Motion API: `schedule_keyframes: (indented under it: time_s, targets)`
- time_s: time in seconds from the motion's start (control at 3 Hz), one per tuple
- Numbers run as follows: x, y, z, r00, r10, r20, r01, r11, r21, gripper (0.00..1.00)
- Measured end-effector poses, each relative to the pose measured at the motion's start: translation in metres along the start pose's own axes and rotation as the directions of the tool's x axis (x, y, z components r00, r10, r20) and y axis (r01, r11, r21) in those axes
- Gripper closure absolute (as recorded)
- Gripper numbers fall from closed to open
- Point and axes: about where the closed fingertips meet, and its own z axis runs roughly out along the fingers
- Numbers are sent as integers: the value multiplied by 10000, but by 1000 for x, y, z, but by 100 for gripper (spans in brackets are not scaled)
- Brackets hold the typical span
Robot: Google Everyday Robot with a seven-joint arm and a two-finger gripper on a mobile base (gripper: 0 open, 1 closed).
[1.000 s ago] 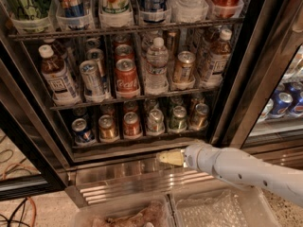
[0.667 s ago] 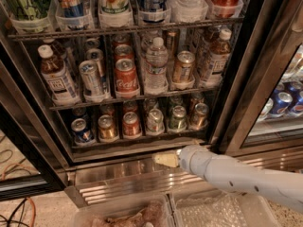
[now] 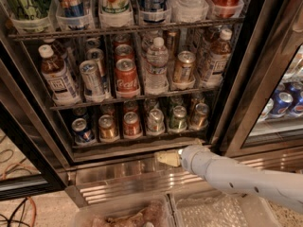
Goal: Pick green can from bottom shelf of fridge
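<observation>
The fridge [image 3: 236,74] stands open with wire shelves of drinks. Its bottom shelf [image 3: 142,138] holds a row of short cans: blue, gold, orange, white, green and bronze. The green can [image 3: 178,117] stands second from the right, between a white-silver can [image 3: 155,120] and a bronze can [image 3: 199,115]. My gripper [image 3: 166,158] is on the end of the white arm that comes in from the lower right. It sits in front of the steel sill, below the bottom shelf and a little left of the green can. It holds nothing.
The middle shelf holds bottles, silver cans and a red Coca-Cola can [image 3: 127,77]. Clear plastic bins [image 3: 170,212] sit on the floor below the sill. A second cooler with blue cans [image 3: 283,103] stands at right. Cables [image 3: 19,209] lie at lower left.
The arm has hardly moved, and the gripper is still in front of the sill. The cans have not moved.
</observation>
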Motion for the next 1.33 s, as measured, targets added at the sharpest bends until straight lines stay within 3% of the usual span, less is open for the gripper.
schedule_keyframes:
  time_s: [0.67,1.0,1.33]
  targets:
    - [4,11,26,9978,-496,437,497,9988,-11,0]
    - [-1,14,35,9897,-1008,1016,965,9943,458,4]
    - [-12,8,37,9775,-1405,1574,1209,9844,1281,17]
